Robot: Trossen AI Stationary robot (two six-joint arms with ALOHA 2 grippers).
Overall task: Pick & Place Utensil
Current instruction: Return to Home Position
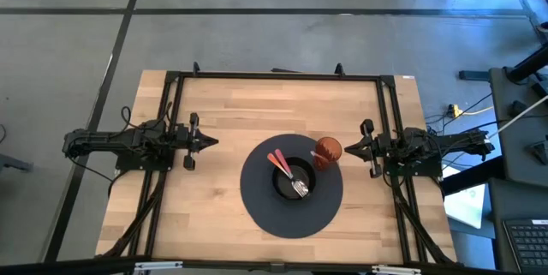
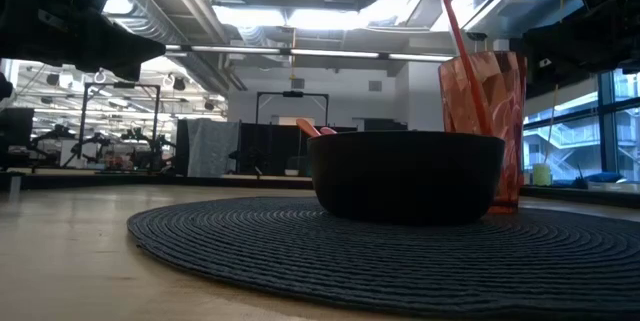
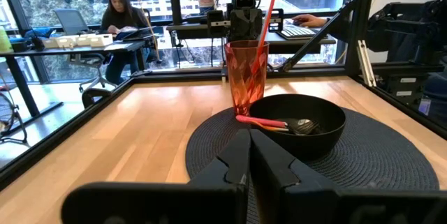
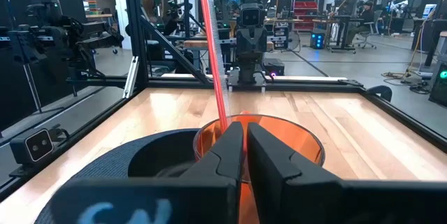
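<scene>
High view: the placing looks done. Orange spoon (image 1: 276, 165) and pink fork (image 1: 285, 163) lie in the black bowl (image 1: 279, 188) at frame centre, on a round dark mat (image 1: 257, 211). The reddish cup (image 1: 327, 150) stands just beside the bowl, to its upper right. Left pincer (image 1: 208, 142) sits left of centre. Right pincer (image 1: 348, 148) is just beside the cup. Both arms lie level at the sides of the table (image 1: 214, 215). By my reading, only parking remains.

Low view: orange straw (image 2: 455, 31) stands slanted in the cup.

Wrist views: both pincers narrow, fingers all but touching, holding nothing.
</scene>
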